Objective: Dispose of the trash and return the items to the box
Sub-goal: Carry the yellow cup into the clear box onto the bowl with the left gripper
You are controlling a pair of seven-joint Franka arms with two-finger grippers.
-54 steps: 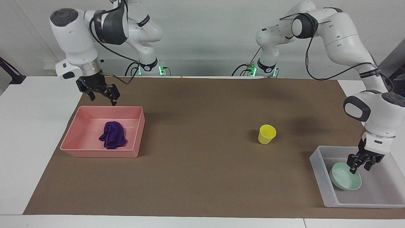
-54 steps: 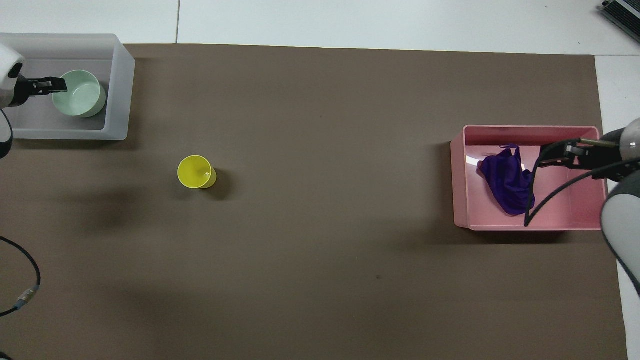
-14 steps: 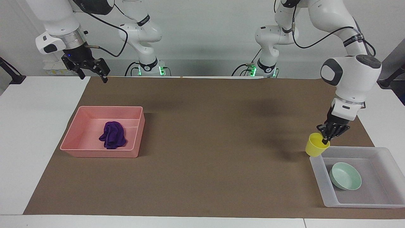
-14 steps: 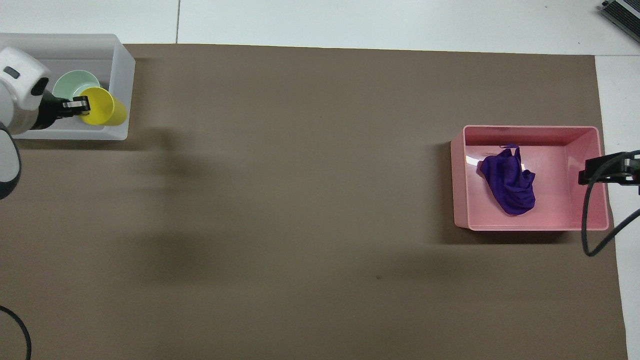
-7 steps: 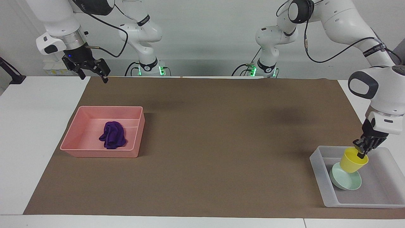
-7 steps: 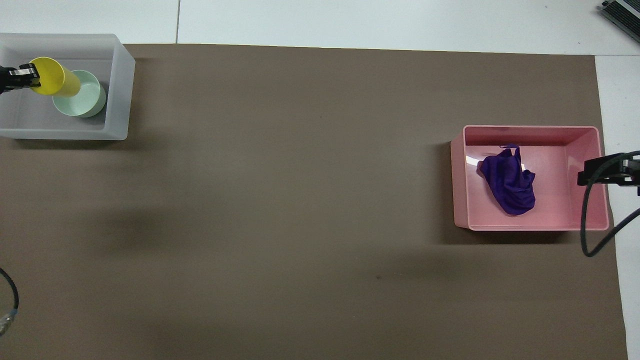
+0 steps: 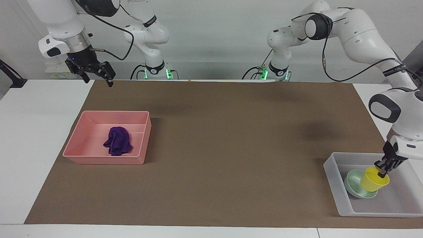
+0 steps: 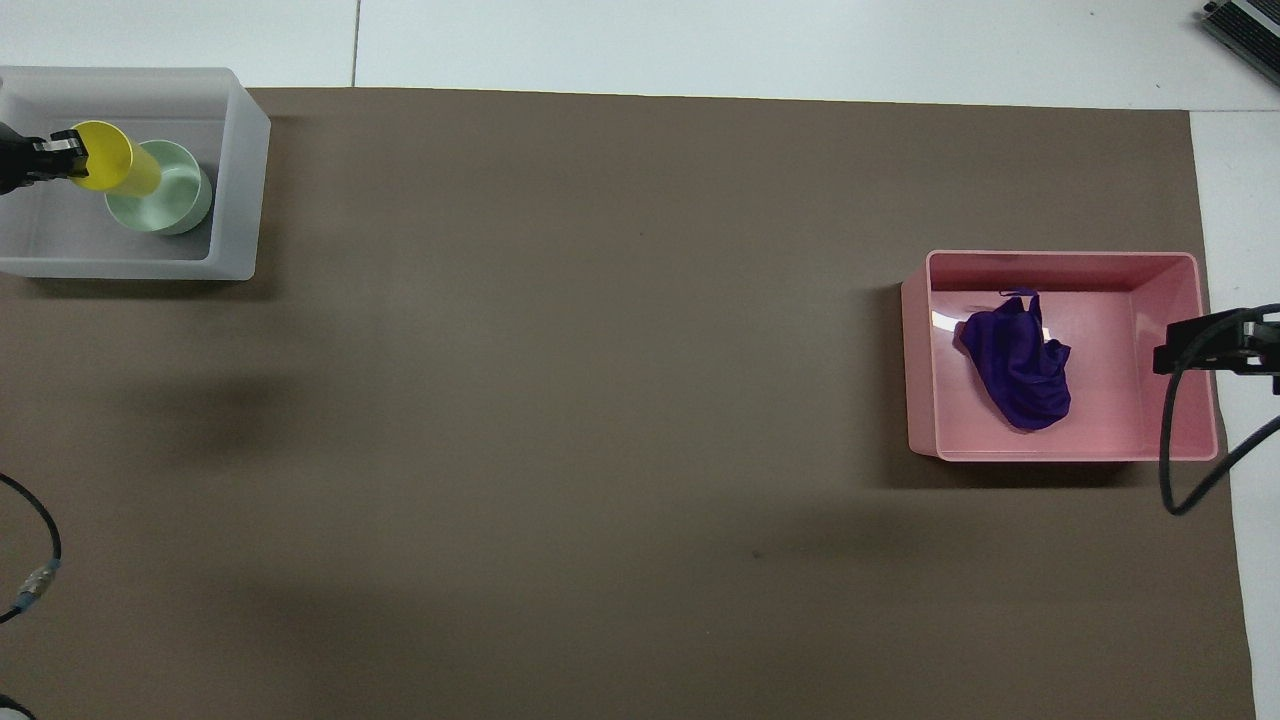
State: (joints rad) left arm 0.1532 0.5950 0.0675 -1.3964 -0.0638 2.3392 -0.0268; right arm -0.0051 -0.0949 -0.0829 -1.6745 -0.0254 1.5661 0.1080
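L jaws (image 7: 383,169) clench yellow cup (image 7: 374,179) rim, mouth up, slightly tilted; R jaws (image 7: 97,77) spread.

Bright, even overhead lighting; both views sharp. Soft, diffuse shadows fall on the brown mat (image 7: 211,152). A small white glare patch marks the pink bin (image 8: 1063,355) floor.

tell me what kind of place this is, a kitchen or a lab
Most likely a robotics lab, not a kitchen. Two white robot arms are mounted at a plain table covered by a brown mat, with loose cables showing. The only things set out are a pink bin with a purple cloth and a clear tray with a green bowl and a yellow cup.
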